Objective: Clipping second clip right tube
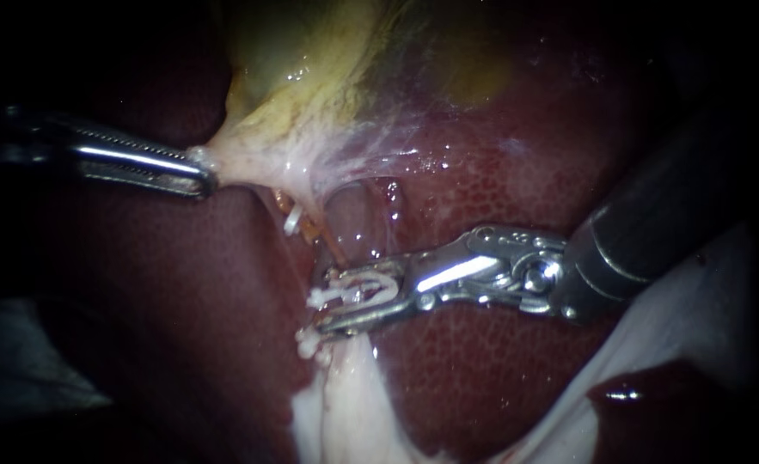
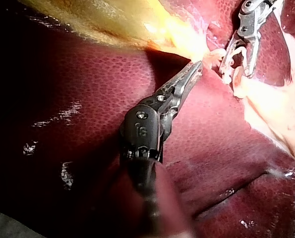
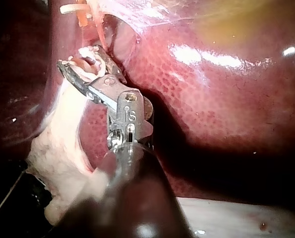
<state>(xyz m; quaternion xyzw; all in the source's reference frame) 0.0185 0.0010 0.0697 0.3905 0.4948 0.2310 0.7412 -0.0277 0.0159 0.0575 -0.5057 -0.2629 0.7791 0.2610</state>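
My left instrument [image 1: 200, 176] comes in from the left, its jaws shut on the pale neck of the yellowish gallbladder [image 1: 310, 77], which is drawn taut to the left. In its own wrist view its jaws [image 2: 196, 69] grip that same pale tissue. My right instrument [image 1: 336, 301] reaches in from the right, and a white clip [image 1: 364, 290] sits between its jaws. A thin orange tube [image 1: 334, 245] runs down into them. Another white clip [image 1: 291, 222] sits on a second tube further left. In the right wrist view the jaws [image 3: 80, 67] straddle the tube with the clip [image 3: 90, 53] inside.
Dark red liver [image 1: 499, 172] surrounds the site. Pale fatty tissue [image 1: 353, 387] hangs below the right instrument's jaws. A white sheet [image 1: 697, 318] lies at the lower right. In the left wrist view, my right instrument [image 2: 236, 67] sits just beyond the left jaws.
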